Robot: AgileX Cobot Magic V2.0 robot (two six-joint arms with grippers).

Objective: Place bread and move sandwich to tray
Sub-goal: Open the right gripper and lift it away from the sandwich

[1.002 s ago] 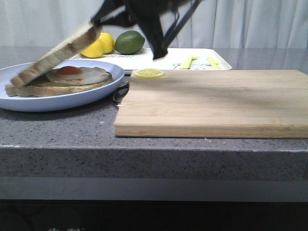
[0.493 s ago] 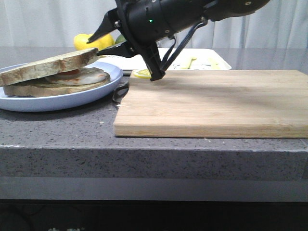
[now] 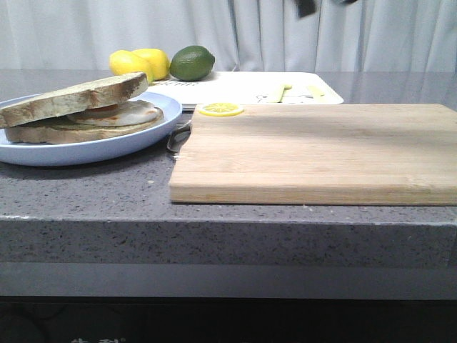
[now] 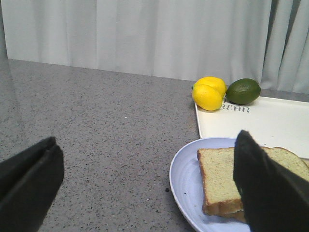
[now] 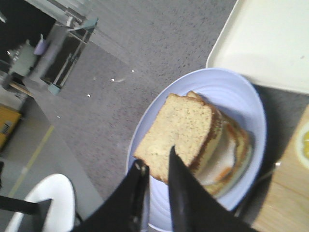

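Observation:
The bread point(image 3: 78, 98) lies slightly tilted on top of the fried egg point(image 3: 132, 112) and lower slice, making the sandwich on the round pale blue plate point(image 3: 93, 151) at the left. The cream-white tray point(image 3: 235, 87) sits behind it. My right gripper point(image 5: 155, 162) is high above the plate point(image 5: 241, 92) and bread point(image 5: 178, 128), fingers slightly apart and empty. Only a dark bit of that arm point(image 3: 307, 6) shows in the front view. My left gripper point(image 4: 145, 193) is wide open and empty over the counter, beside the plate point(image 4: 186, 179) and bread point(image 4: 224, 181).
A light wooden cutting board point(image 3: 321, 150) fills the middle and right, with a lemon slice point(image 3: 220, 108) at its far left corner. Two lemons point(image 3: 139, 63) and an avocado point(image 3: 191, 62) sit by the tray. A metal utensil point(image 3: 178, 136) lies between plate and board.
My right gripper lowered the bread onto the egg slice, let go of it and rose up out of the front view. The bread now rests on the sandwich.

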